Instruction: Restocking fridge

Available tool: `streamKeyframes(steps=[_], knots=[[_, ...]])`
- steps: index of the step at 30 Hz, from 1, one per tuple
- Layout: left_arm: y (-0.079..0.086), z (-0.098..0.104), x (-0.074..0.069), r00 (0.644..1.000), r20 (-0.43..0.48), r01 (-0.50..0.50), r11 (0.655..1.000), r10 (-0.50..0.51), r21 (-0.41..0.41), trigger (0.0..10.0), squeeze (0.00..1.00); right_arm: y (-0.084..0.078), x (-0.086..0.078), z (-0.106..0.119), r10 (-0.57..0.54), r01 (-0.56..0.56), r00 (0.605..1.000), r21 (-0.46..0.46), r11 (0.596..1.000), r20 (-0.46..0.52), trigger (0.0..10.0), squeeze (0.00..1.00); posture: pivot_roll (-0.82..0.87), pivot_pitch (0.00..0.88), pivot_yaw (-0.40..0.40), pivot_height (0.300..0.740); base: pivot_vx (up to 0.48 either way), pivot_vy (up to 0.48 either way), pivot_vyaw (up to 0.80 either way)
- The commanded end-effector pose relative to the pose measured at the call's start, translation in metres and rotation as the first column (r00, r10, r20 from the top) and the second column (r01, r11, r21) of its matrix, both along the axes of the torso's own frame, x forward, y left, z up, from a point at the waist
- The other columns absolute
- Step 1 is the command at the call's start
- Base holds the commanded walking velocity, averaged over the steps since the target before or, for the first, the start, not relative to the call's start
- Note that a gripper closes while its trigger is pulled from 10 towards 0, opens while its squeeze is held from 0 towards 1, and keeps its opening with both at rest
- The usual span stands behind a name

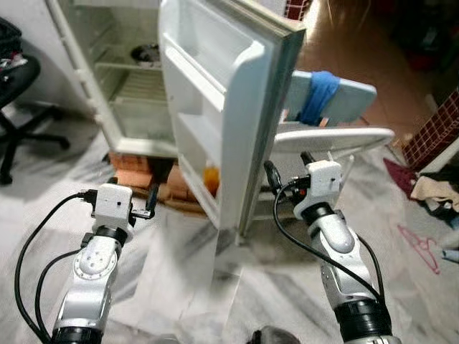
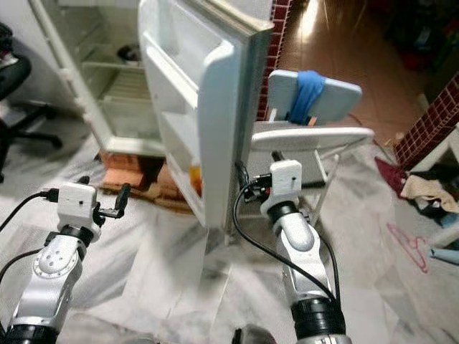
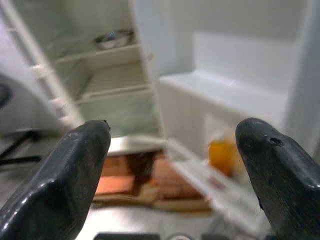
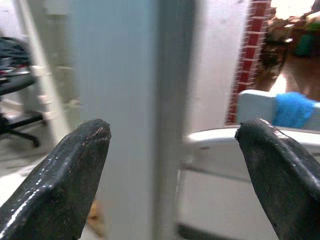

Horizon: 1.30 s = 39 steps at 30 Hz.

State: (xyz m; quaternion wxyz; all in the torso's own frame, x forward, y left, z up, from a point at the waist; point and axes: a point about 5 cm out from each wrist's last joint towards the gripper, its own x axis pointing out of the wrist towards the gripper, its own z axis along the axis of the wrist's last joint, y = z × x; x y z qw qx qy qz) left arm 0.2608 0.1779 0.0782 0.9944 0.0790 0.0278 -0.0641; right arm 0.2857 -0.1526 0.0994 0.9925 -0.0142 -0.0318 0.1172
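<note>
I am standing before the open white fridge (image 1: 136, 79), whose cabinet is resting on a low reddish-brown brick base (image 1: 154, 179), probably to keep it off the grey marbled floor (image 1: 186, 279). At far left a black office chair (image 1: 18, 107) is being cut off by the frame edge. My left gripper (image 1: 150, 204) is hovering low in front of the cabinet, its fingers (image 3: 65, 175) spread wide and carrying nothing, so I judge I am lining up rather than stocking. On a wire shelf inside, a small metal bowl (image 1: 147, 52) is sitting; what it holds is too blurred to tell. The white fridge door (image 1: 222, 107) is swinging out between my arms, and an orange item (image 1: 211, 179) is sitting in its lowest door rack, partly hidden by the rack wall. My right gripper (image 1: 287, 168) is reaching toward the door's outer edge, its fingers (image 4: 60, 180) spread either side of it without touching, likely to steady it. Behind it, a white plastic chair (image 1: 337, 136) with a blue cloth (image 1: 318, 93) draped over its back is half hidden. I am seeing no groceries waiting.
</note>
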Motion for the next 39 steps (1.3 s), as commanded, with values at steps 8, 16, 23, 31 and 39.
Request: streamKeyframes(steps=[8,16,23,31,39], knots=[[0.011,-0.003,-0.003,0.996,-0.039,-0.087,0.992,0.084,-0.093,10.0,0.00,0.004,0.004,0.003,0.012,-0.012,1.000,0.004,1.000,0.013,10.0,0.00,0.06,0.041,-0.028,0.740,0.144,0.000,0.00],[0.035,-0.015,-0.012,0.975,-0.136,-0.201,0.962,0.177,-0.186,10.0,0.00,-0.001,0.011,0.006,0.041,-0.041,0.999,0.014,0.999,0.015,10.0,0.00,0.08,0.049,-0.039,0.740,0.000,0.000,0.00],[0.033,-0.022,-0.028,0.978,-0.163,-0.152,0.979,0.129,-0.133,10.0,0.00,0.005,0.033,0.021,0.076,-0.076,0.995,0.001,0.997,0.061,10.0,0.00,0.10,0.051,-0.044,0.740,0.000,0.000,0.62],[0.028,-0.026,-0.034,0.981,-0.191,-0.059,0.990,0.034,-0.125,10.0,0.00,0.014,0.051,0.033,0.106,-0.105,0.991,-0.015,0.994,0.079,10.0,0.00,0.10,0.051,-0.042,0.740,0.000,0.000,0.00],[0.026,-0.026,-0.033,0.981,-0.195,-0.031,0.993,0.009,-0.110,10.0,0.00,0.061,0.033,0.068,0.483,-0.500,0.864,0.351,0.792,0.143,10.0,0.00,0.10,0.055,-0.039,0.740,0.000,0.000,0.00]])
